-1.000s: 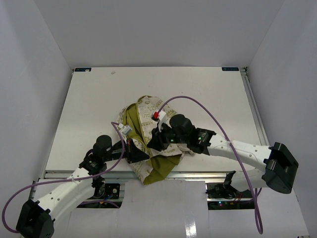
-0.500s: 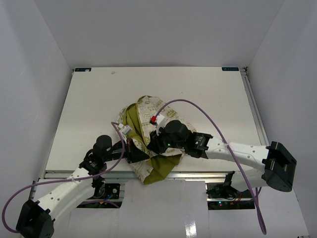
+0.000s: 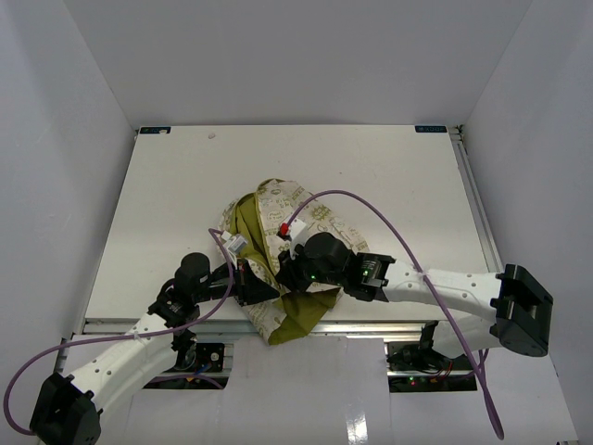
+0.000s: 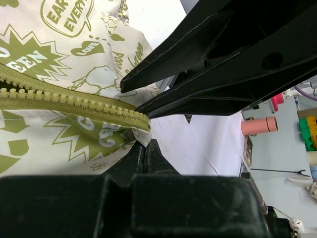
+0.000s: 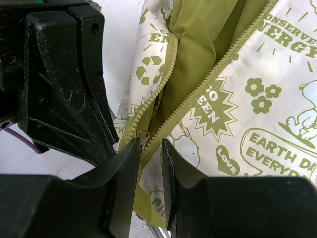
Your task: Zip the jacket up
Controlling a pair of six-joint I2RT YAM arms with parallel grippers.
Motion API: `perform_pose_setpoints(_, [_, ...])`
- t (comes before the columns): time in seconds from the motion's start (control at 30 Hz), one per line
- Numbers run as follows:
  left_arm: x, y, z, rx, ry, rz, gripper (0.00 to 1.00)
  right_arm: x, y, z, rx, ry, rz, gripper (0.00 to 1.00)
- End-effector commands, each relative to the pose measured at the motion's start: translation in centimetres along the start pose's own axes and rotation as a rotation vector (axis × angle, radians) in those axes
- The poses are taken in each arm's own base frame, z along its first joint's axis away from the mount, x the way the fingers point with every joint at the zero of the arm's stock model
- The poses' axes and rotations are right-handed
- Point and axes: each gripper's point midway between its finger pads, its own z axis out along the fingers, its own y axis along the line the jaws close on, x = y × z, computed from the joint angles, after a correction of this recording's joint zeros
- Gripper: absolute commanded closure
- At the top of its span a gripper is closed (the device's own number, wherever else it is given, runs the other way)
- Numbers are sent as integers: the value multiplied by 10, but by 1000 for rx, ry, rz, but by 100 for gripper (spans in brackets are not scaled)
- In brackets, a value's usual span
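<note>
The jacket (image 3: pixel 280 215), cream with olive-green prints and olive lining, lies crumpled near the table's front edge, its front open. In the left wrist view my left gripper (image 4: pixel 143 144) is shut on the jacket's (image 4: pixel 59 59) bottom corner, right at the end of the olive zipper (image 4: pixel 74 101). In the right wrist view my right gripper (image 5: pixel 150 144) is open by a narrow gap, with the small metal zipper pull (image 5: pixel 143 135) just beyond its fingertips, where the two zipper rows meet. The right fingers (image 4: pixel 223 64) loom close above the left jaws. In the top view the left gripper (image 3: pixel 257 284) and right gripper (image 3: pixel 288 273) nearly touch.
The white table (image 3: pixel 389 176) lies inside white walls. The jacket's hem hangs over the metal front edge (image 3: pixel 371 324). A purple cable (image 3: pixel 371 209) arcs over the right arm. A pink cylinder (image 4: pixel 258 126) shows off the table in the left wrist view.
My right arm has moved only slightly, keeping its gripper at the jacket's bottom beside the left gripper. The left arm and the jacket have stayed put.
</note>
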Motion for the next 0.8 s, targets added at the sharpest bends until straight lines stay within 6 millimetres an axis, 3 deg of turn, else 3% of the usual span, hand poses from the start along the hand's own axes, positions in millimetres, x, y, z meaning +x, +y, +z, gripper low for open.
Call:
perform_pose_setpoints(0.0, [-6,-3,0,3,-22,30,100,-8,2,-4,27,-36,11,69])
perform_pose_setpoints(0.3, [-6,-3,0,3,-23,31,100,-19,-15,-23,147,-97,44,69])
perform_pose_setpoints(0.47, [-7,-3,0,1,-24,32,100,-22,-4,-28,92,-107,38,69])
perform_pose_setpoints(0.77, [-7,-3,0,-1,-23,32,100,-16,13,-19,55,-66,15,69])
